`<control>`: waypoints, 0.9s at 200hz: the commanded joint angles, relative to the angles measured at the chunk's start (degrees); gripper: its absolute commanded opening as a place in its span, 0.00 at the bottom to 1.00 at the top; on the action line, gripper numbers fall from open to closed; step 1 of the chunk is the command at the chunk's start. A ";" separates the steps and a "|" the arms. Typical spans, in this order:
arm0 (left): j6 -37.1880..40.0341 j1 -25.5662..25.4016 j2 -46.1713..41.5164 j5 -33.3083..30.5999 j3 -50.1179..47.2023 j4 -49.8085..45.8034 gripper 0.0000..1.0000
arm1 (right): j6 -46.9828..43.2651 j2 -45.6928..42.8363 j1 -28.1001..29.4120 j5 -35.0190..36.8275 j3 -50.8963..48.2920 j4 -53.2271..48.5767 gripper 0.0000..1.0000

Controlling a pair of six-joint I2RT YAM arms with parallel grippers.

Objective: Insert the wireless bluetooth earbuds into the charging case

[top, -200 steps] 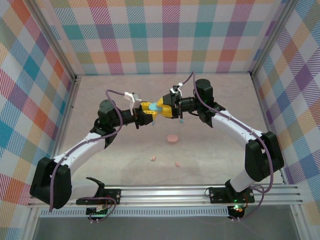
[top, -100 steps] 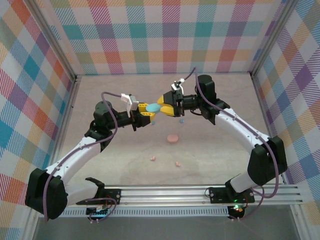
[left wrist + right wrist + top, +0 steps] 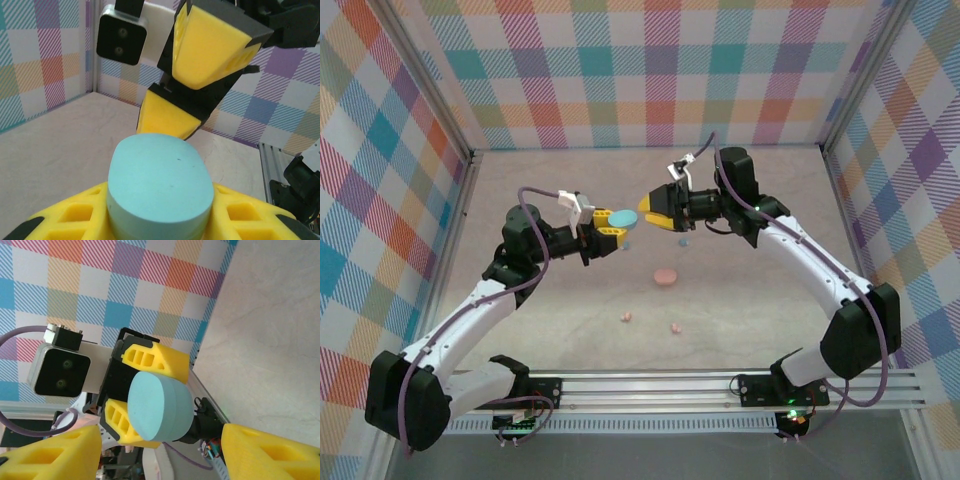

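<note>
One hand lets go: right gripper has opened and backed off, while left gripper stays clamped on the blue charging case. Pink earbuds lie on the table, still uninserted.

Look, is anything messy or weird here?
A little: two pink earbuds lie loose on the table, apart from the pink case, and the blue case is up in the air, pinched in the left claw.
</note>
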 commanded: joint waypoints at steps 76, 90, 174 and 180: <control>5.77 -1.19 -2.94 0.16 1.81 -9.11 0.22 | -37.99 -9.04 3.76 16.89 3.56 -19.02 0.62; 5.88 -1.27 -2.74 0.13 2.24 -9.20 0.22 | -40.60 -8.79 5.04 17.44 4.00 -20.09 0.62; 5.69 -2.33 -2.89 0.32 4.35 -11.96 0.22 | -53.86 -9.06 10.39 22.03 2.39 -18.72 0.63; 5.69 -2.32 -3.21 0.18 4.22 -12.01 0.22 | -53.95 -8.62 10.59 22.07 2.71 -18.78 0.63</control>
